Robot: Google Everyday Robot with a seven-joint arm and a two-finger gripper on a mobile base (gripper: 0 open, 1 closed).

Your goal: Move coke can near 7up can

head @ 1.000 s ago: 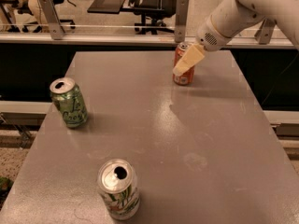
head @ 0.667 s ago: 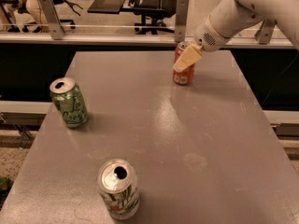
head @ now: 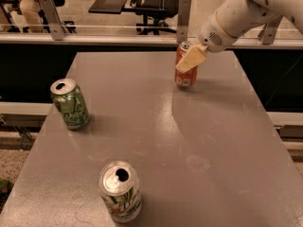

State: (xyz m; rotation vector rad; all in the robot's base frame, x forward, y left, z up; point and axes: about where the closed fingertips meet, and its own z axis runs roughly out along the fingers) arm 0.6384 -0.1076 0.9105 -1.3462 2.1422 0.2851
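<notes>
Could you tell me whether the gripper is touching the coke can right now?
Cannot tell. In the camera view the gripper overlaps the upper part of the coke can, but neither contact nor a gap shows plainly.

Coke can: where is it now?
In the camera view, the coke can stands at the back right of the table, the gripper at its upper part, far from the 7up can.

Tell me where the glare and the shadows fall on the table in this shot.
Camera view: a pale sheen runs down the grey table in front of the coke can, where the gripper sits against the can's upper part. In the same view, the green can and the 7up can cast only soft, faint shadows at their bases.
</notes>
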